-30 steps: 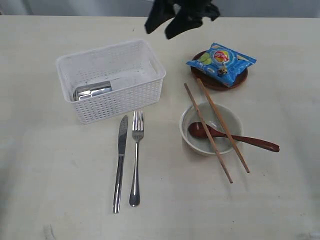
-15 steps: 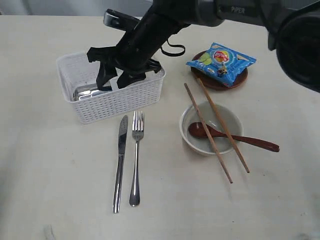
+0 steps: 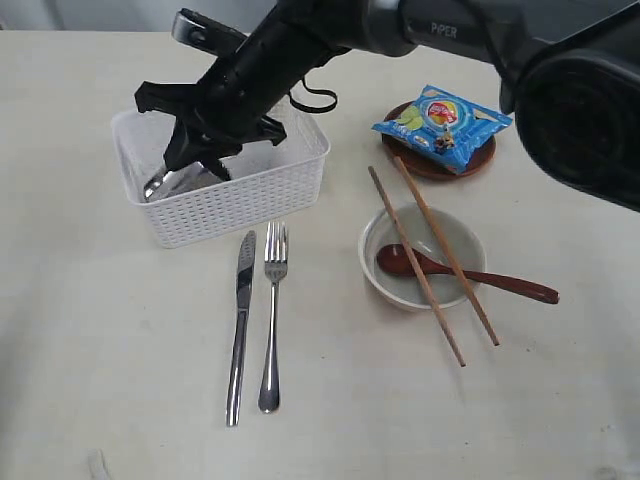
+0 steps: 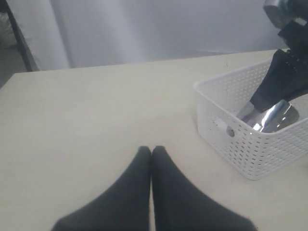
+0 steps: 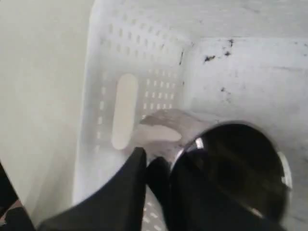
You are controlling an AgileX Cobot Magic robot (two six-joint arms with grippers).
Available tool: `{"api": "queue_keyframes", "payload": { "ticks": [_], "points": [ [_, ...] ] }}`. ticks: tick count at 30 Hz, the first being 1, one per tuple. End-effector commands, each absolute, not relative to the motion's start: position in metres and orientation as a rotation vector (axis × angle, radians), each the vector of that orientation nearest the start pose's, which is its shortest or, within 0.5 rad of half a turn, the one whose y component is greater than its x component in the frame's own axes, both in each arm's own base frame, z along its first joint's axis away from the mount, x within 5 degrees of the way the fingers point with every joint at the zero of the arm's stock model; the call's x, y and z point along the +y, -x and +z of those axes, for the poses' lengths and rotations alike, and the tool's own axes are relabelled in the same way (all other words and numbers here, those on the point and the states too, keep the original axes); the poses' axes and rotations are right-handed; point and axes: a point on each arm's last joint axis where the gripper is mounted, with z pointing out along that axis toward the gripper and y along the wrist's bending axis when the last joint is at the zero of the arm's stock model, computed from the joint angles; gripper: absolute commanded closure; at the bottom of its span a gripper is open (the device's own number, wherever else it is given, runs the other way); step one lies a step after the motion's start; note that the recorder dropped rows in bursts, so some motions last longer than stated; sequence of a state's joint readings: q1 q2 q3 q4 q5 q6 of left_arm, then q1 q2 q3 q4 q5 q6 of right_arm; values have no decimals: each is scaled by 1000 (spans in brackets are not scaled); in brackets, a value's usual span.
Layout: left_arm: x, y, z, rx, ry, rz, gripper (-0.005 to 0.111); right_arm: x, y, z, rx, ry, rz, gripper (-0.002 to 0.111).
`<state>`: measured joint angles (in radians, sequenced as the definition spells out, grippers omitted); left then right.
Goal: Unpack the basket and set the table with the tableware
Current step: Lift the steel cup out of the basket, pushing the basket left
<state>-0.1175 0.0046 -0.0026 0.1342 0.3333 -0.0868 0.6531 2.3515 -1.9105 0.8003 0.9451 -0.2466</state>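
The white basket [image 3: 240, 200] stands on the table [image 3: 120, 340] at the left rear. The steel cup [image 3: 158, 184] lies on its side in the basket's left end. My right gripper [image 3: 195, 163] reaches down into the basket, nearly shut, at the cup [image 5: 236, 163]; one finger [image 5: 132, 173] sits outside the rim, and the other is lost in the cup's dark mouth. Knife [image 3: 240, 320] and fork [image 3: 271, 320] lie in front of the basket. Chopsticks [image 3: 420, 270] and the wooden spoon [image 3: 500, 282] rest on the off-white bowl [image 3: 375, 262]. My left gripper [image 4: 151, 150] is shut and empty over bare table.
The blue chips bag [image 3: 442, 118] lies on the dark brown plate [image 3: 430, 167] at the right rear. The right arm [image 3: 330, 30] stretches across the back of the table to the basket [image 4: 250, 144]. A dark blurred bulk [image 3: 590, 90] fills the upper right corner.
The right arm has swung in from the rear and down to the left. Its gripper went from above the table into the basket's left end, at the cup.
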Motion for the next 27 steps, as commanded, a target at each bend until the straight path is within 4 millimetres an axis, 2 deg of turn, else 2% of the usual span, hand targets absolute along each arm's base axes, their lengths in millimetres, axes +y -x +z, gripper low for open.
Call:
{"api": "queue_keyframes", "payload": {
  "ticks": [1,5,8,11,15,17,20,24,27],
  "points": [
    [-2,-54,184,1803,-110,-12,107,348,-366,171,2683,785,1105,109],
    [-2,-54,184,1803,-110,-12,107,349,-366,179,2659,808,1115,109],
    [-2,-54,184,1803,-110,-12,107,352,-368,195,2624,863,1128,109],
    [-2,-54,184,1803,-110,-12,107,353,-369,219,2573,943,1096,109],
    [-2,-54,184,1803,-110,-12,107,342,-370,258,2534,1035,823,109],
    [-2,-54,184,1803,-110,-12,107,329,-372,278,2556,1000,602,109],
    [-2,-54,184,1803,-110,-12,107,309,-379,300,2549,881,361,109],
    [-2,-54,184,1803,-110,-12,107,279,-394,314,2537,724,174,109],
    [-2,-54,184,1803,-110,-12,107,260,-405,308,2578,628,125,109]
  ]
}}
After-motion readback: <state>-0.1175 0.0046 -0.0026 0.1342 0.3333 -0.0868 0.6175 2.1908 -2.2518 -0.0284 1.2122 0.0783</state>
